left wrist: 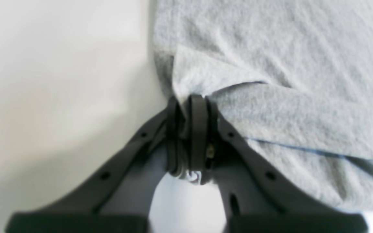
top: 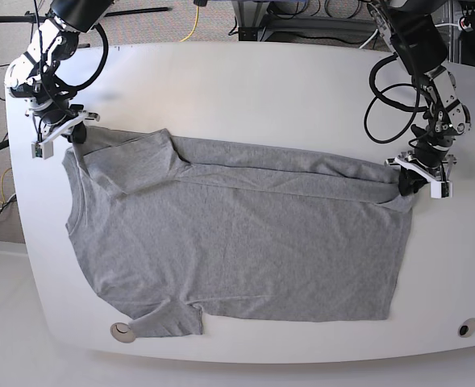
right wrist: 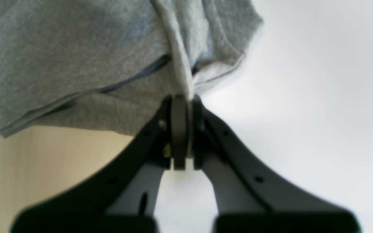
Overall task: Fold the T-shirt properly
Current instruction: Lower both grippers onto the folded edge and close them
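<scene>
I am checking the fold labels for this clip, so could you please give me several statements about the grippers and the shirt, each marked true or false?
1. The left gripper is shut on the T-shirt. True.
2. The right gripper hangs open above bare table. False: it is shut on the shirt's fabric.
3. The far edge of the shirt is folded over onto itself. True.
4. The shirt is bunched in a ball. False: it is spread across the table.
5. The near sleeve is already folded in. False: it lies flat, sticking out.
</scene>
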Action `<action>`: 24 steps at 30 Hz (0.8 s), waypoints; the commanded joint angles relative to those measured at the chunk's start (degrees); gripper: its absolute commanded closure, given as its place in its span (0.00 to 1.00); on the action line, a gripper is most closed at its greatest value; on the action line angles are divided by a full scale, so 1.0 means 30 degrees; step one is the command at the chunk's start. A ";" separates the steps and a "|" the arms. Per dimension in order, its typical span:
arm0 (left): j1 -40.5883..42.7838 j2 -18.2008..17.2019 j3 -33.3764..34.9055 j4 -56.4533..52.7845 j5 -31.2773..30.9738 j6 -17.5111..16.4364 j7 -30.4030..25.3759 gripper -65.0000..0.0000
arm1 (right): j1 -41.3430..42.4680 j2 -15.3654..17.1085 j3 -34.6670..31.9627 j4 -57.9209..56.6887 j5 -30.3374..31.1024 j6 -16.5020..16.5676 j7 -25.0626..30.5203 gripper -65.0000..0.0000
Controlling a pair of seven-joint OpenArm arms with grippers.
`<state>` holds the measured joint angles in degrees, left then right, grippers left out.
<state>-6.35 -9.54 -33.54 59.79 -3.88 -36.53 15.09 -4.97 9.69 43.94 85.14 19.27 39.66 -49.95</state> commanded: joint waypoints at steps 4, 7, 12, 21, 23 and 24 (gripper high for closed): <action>-0.0008 -0.0585 -0.0058 0.0129 0.0458 0.0002 0.1343 1.00 | 0.0207 0.0329 0.0107 0.0410 0.0244 0.0114 0.0344 1.00; 0.0021 -0.0703 -0.0088 0.0129 0.0458 0.0002 0.1636 1.00 | 0.0148 0.0329 0.0107 0.0410 0.0244 0.0114 0.0344 1.00; 0.0607 -0.0732 -0.0117 0.0539 0.0429 0.0002 0.1900 1.00 | -0.0233 0.0329 0.0165 0.0410 0.0244 0.0114 0.0344 1.00; 0.2336 -0.0644 -0.0439 0.1887 0.0429 0.0002 0.1900 1.00 | -0.1229 0.0300 0.0810 0.0410 0.0244 0.0114 0.0344 1.00; 0.2629 -0.0644 -0.0410 0.1887 0.0458 0.0002 0.1900 1.00 | -0.1551 0.0300 0.0839 0.0410 0.0244 0.0114 0.0373 1.00; 0.2805 -0.0644 -0.0410 0.1887 0.0458 0.0002 0.1900 1.00 | -0.1669 0.0271 0.0986 0.0410 0.0244 0.0114 0.0373 1.00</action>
<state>0.80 -11.00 -34.83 65.41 -5.69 -37.52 16.78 -9.37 9.54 46.15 85.45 19.97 40.10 -48.80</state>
